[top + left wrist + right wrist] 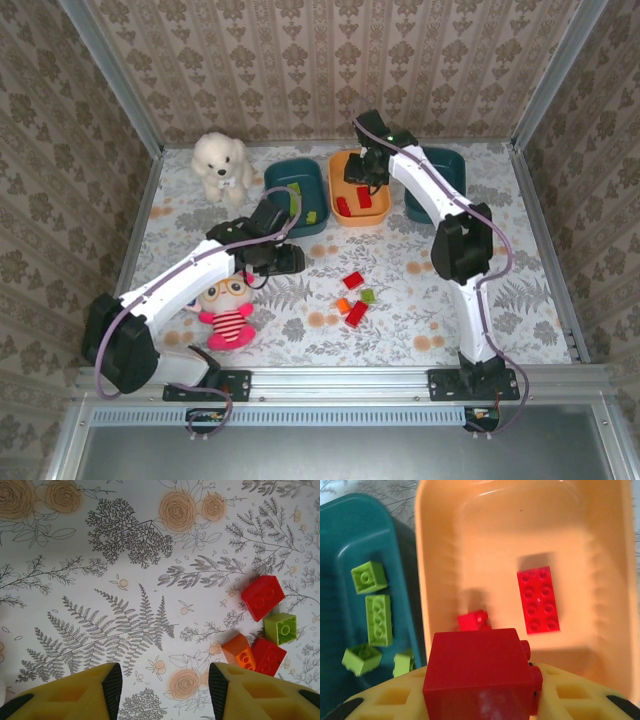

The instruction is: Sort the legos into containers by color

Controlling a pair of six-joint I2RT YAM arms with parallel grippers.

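The left gripper (290,262) (165,690) stands released: its two yellow fingers (80,695) are spread apart, with bare floral table (125,555) between them. The four loose legos lie on the table ahead of these jaws and off to their right, clear of both fingers. They form a tight cluster: one red brick (262,597) (353,281) farthest out, a light green brick (281,628) (368,296) just beside it, then an orange brick (240,652) (343,306) touching a second red brick (268,656) (357,314) nearest the right-hand finger. The right gripper (365,180) (480,700) is clenched on a dark red brick (477,675), which sits between its fingers with two studs showing on one side. Directly beyond these jaws is the orange tub (440,555) (345,165); it contains a flat red eight-stud brick (538,600) ahead and to the right, and a small red brick (474,621) just past the held one. To the left of the jaws, touching the orange tub, is a teal tub (350,525) (285,172) holding four light green bricks (378,620). A second teal tub (450,160) lies on the other side of the orange one, partly hidden behind the right arm. A white plush dog (222,165) and a striped doll (230,310) sit well apart from the right jaws, the doll under the left arm.
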